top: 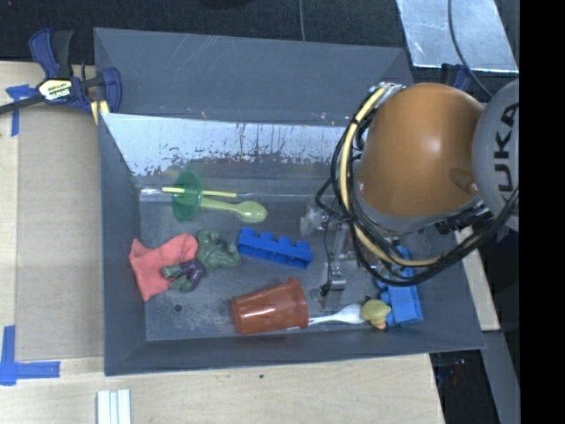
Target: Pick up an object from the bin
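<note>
Bin: A big grey box with slanted walls. A thing pushed against a wall could get stuck there, where it is hard to grab.

Arm: It has a round orange cover with wires and comes in from the right. It hangs over a blue block in the front right corner. If it goes too low it might bump that block.

Cup: This is a thing close to the tool. It is orange-red and a bit see-through, and it lies on its side near the front wall. It is round and smooth, so I think it could roll away or slip out of a squeeze.

Blue brick: It is long with bumps on top and lies just behind the cup. The tool could knock it when going down.

Gripper: It is thin and grey and points down, just to the right of the cup. I cannot tell if it is open or closed. Nothing seems to be held.

White stick: It is skinny with a yellow lump on its end and lies right under the tool. The tool might pinch it by mistake, or only push it.
</note>
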